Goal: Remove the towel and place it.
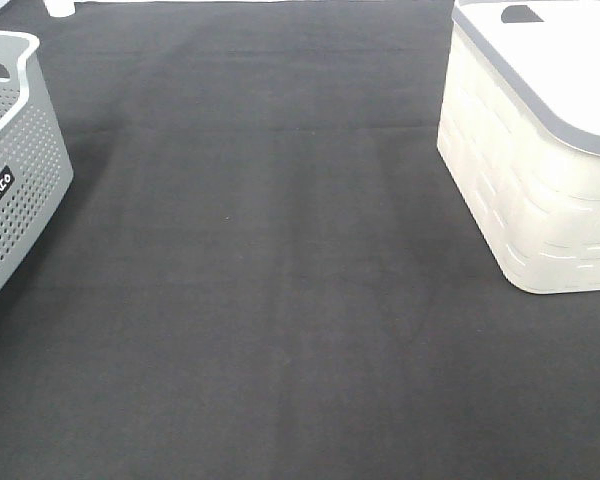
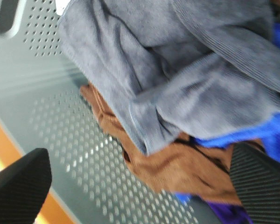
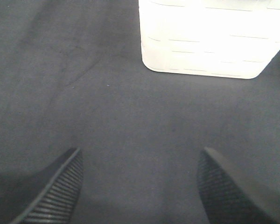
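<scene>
The slate-grey microfibre towel (image 2: 177, 70) lies crumpled inside the grey perforated plastic basket (image 1: 25, 170), which stands at the left edge of the black fabric table covering (image 1: 270, 280). The towel rests on top of a rust-brown cloth (image 2: 177, 168), and a bright blue cloth (image 2: 275, 130) shows beside and beneath them. A small white tag peeks out at one corner of the towel. The left gripper (image 2: 140, 186) hangs over this pile with its jaws spread wide, one ribbed black fingertip on each side, and it holds nothing. The right gripper (image 3: 142, 186) hovers above bare table covering, jaws only partly open and empty, facing the cream plastic basket with a brick-patterned wall and grey rim (image 3: 205, 37) at the table's right side
</scene>
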